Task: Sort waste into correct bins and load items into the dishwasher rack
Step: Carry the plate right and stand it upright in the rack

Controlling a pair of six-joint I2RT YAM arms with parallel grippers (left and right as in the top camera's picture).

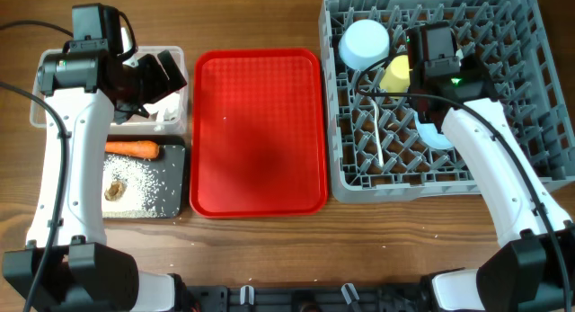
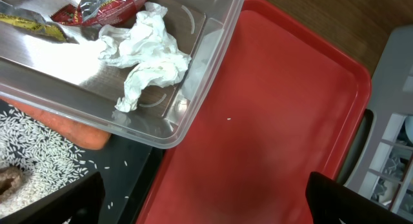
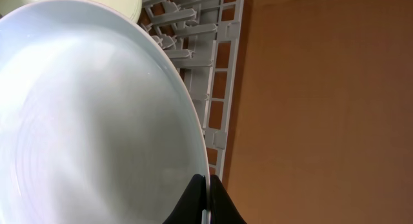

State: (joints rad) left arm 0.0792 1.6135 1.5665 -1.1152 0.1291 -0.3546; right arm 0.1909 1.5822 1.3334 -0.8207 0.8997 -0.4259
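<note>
My left gripper (image 2: 213, 208) is open and empty. It hangs over the seam between the red tray and the bins, beside the clear tub (image 1: 186, 105). The tub (image 2: 206, 50) holds white tissue (image 2: 151, 56), red-white wrappers (image 2: 103, 4) and a yellow scrap (image 2: 29, 20). The black tray (image 1: 172, 152) holds the carrot (image 1: 132, 149), rice (image 1: 144, 182) and a brown lump (image 1: 115, 190). My right gripper (image 3: 208, 198) is shut on the rim of the pale blue plate (image 3: 97, 121), over the grey rack (image 1: 503, 96). In the rack are an upturned bowl (image 1: 364, 42), the yellow cup (image 1: 395, 75) and the white spoon (image 1: 377, 132).
The flat red serving tray (image 1: 260, 132) lies bare between the bins and the rack, with one rice grain (image 2: 228, 119) on it. A pale blue dish (image 1: 437, 137) shows under my right forearm. Brown table runs beyond the rack's edge (image 3: 219, 69).
</note>
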